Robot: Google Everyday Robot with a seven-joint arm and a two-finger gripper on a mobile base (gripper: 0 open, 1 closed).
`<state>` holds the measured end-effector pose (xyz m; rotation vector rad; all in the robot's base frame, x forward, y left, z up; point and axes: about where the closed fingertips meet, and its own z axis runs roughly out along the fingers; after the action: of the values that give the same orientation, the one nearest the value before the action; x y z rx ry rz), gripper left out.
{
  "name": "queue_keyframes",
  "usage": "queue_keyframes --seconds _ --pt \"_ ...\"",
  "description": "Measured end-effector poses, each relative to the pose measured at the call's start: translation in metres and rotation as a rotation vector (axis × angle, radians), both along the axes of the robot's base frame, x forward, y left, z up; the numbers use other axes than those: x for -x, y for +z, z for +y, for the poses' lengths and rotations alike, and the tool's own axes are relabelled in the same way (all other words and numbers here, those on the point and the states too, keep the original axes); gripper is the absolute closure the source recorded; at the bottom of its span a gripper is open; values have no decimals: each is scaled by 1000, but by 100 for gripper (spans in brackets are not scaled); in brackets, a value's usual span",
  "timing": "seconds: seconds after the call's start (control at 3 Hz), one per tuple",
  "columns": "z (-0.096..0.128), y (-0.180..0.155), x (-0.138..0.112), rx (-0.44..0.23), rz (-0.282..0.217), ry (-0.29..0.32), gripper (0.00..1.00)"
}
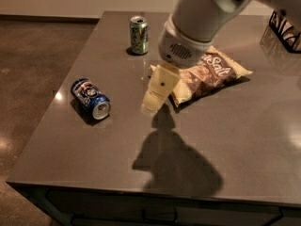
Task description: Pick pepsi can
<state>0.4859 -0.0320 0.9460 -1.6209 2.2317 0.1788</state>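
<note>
Camera view looks down on a dark grey desk (pixel 244 140), with the robot's white arm (pixel 202 13) reaching in from the upper right. Its claw (pixel 151 101), a pale yellowish piece below the rounded wrist, hangs above the middle of the desk, pointing down and to the left; from this angle I cannot tell whether it is apart or together. The pepsi can (pixel 90 98) lies on its side near the desk's left edge, dark blue, with its logo patch facing up and one silver end turned toward the near right. It sits left of the claw and apart from it, with bare desk between them. A green can (pixel 139 34) stands upright near the far edge, well apart from the pepsi can. A brown chip bag (pixel 211 73) lies flat just right of the claw, partly behind it. The arm's shadow (pixel 174 161) falls on the desk on the near side of the claw. A black wire rack (pixel 284 29) shows at the far right.
</note>
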Motion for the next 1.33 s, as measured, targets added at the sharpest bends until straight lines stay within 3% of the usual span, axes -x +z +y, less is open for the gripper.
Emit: queue_keyframes --seconds 0.67,1.33 --pt "96 -33 -8 55 59 10 0" --pt "161 -70 -16 65 102 20 0"
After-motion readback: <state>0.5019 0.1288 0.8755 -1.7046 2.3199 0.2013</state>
